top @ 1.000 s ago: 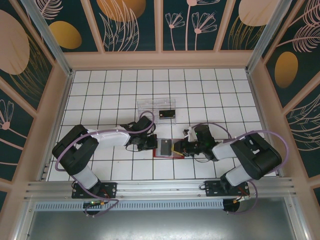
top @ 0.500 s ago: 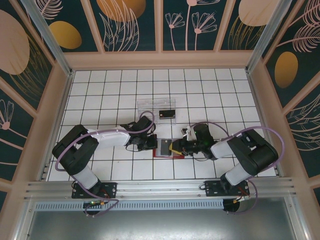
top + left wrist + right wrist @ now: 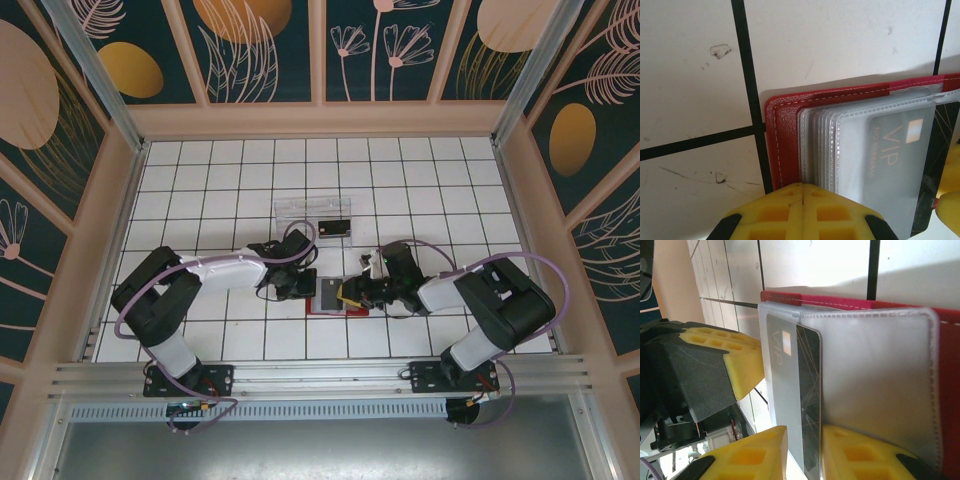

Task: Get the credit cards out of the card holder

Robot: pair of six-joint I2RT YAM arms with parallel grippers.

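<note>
Basically, the card holder (image 3: 335,301) is laid open by the table's (image 3: 240,190) near edge, with the closed left gripper (image 3: 802,192) set on its left side. One credit card (image 3: 807,405) is poked lengthwise between the right gripper's (image 3: 805,455) fingers; an actual pinch can't be confirmed.

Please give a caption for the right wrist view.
Yellow fingers flank a dark credit card, partly out of the clear sleeve of the red card holder.
</note>
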